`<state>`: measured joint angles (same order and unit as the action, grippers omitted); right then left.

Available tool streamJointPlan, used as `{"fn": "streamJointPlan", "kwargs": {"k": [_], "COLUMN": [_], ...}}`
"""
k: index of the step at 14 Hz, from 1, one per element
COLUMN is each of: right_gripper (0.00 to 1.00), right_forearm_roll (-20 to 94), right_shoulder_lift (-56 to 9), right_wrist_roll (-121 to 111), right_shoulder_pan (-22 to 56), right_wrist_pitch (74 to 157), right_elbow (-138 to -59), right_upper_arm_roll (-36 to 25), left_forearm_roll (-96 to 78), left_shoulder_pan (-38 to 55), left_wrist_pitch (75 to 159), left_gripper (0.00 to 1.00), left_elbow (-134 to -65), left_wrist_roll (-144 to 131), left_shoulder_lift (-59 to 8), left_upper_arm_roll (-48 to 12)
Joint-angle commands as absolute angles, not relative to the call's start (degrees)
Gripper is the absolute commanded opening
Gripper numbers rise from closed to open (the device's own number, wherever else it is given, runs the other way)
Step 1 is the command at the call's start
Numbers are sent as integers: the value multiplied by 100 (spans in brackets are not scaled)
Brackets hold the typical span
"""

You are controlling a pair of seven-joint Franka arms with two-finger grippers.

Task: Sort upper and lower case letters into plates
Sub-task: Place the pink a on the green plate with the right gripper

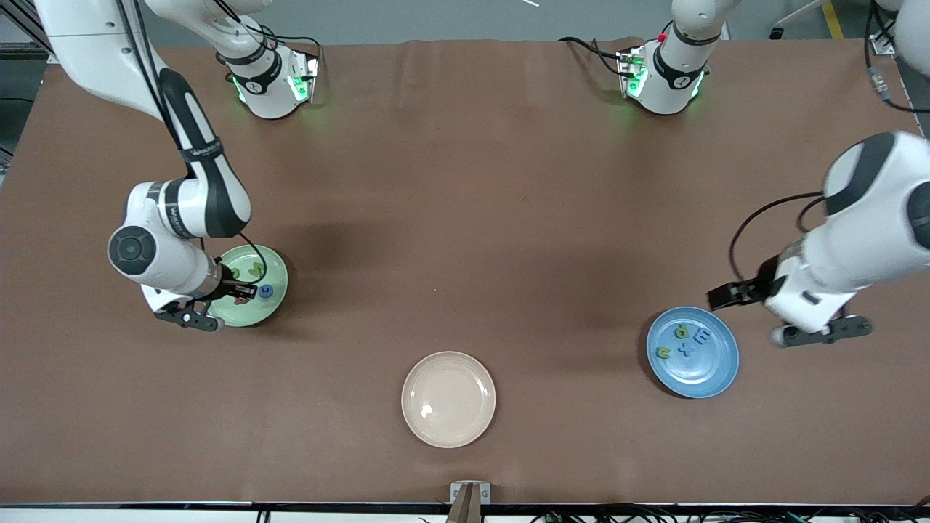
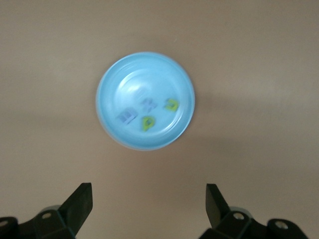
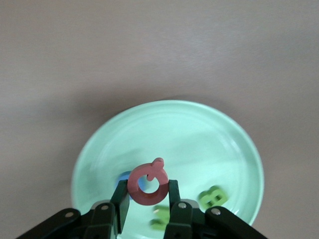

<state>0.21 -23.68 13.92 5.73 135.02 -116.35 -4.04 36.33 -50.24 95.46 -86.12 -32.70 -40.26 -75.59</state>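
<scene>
On a brown bench (image 1: 465,181), the right claw (image 3: 148,196) hangs over the mint green plate (image 1: 275,301), clamped on a red ring-shaped letter (image 3: 147,183); green and blue letters lie in that plate. The left claw (image 2: 148,204) hangs spread wide, holding nothing, beside the blue plate (image 1: 719,378), which carries four small letters. A cream plate (image 1: 448,428) sits between them, nearer the camera

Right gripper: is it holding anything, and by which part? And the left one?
The right gripper, over the mint green plate, pinches a red ring-shaped letter by its outer sides. The left gripper is open and empty beside the blue plate.
</scene>
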Motion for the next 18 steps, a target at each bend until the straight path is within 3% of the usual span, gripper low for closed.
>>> {"fn": "streamJointPlan", "kwargs": {"k": [1, 6, 8, 9, 10, 12, 14, 18], "right_gripper": [0, 0, 7, 46, 99, 100, 100, 100], "right_forearm_roll": [9, 18, 18, 18, 18, 9, 9, 0], "right_shoulder_lift": [-2355, -2829, -2892, -2865, -2830, -2769, -2646, -2400], "right_wrist_roll": [924, 844, 853, 844, 844, 853, 835, 221], "right_shoulder_pan": [256, 176, 185, 193, 193, 220, 220, 202], "right_wrist_pitch": [13789, 14333, 14309, 14178, 13977, 13782, 13213, 11044], "right_elbow": [-11892, -11962, -11953, -11953, -11910, -11796, -11542, -10261], "right_upper_arm_roll": [-246, -246, -246, -246, -237, -237, -237, -246], "left_forearm_roll": [3709, 3718, 3709, 3709, 3700, 3595, 3420, 1657], "left_shoulder_pan": [-5229, -5229, -5212, -5177, -5072, -4896, -4397, -2720], "left_wrist_pitch": [8704, 8508, 8508, 8508, 8508, 8508, 8508, 8578], "left_gripper": [100, 100, 100, 100, 100, 100, 100, 100], "left_elbow": [-8281, -8165, -8156, -8156, -8156, -8148, -8069, -8016], "left_wrist_roll": [-3050, -3050, -3041, -3015, -2971, -2910, -2508, -1671], "left_shoulder_lift": [-4008, -3912, -3701, -3631, -3508, -3192, -2613, -1259], "left_upper_arm_roll": [-8050, -8183, -8200, -8183, -8139, -7894, -7211, -4332]}}
